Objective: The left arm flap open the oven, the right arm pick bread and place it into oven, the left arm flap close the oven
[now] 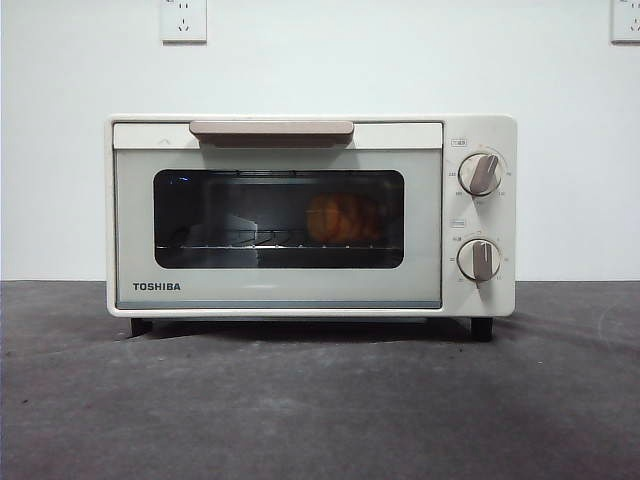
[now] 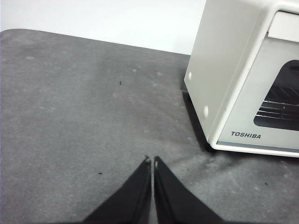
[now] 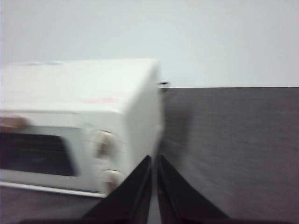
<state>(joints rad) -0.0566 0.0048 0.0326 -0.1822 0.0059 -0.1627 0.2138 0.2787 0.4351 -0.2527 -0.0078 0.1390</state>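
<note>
The soft, light bread (image 1: 343, 218) sits inside the shut oven (image 1: 310, 215) (rigid, heavy), while the left gripper (image 2: 152, 161) and right gripper (image 3: 153, 157) hang pinched closed, holding nothing.

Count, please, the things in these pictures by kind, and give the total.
Oven: 1, door shut
Bread: 1, inside the oven on the rack
Oven knobs: 2
Grippers: 2, the left gripper and the right gripper, both shut and holding nothing
Wall sockets: 2
Total: 8
</note>
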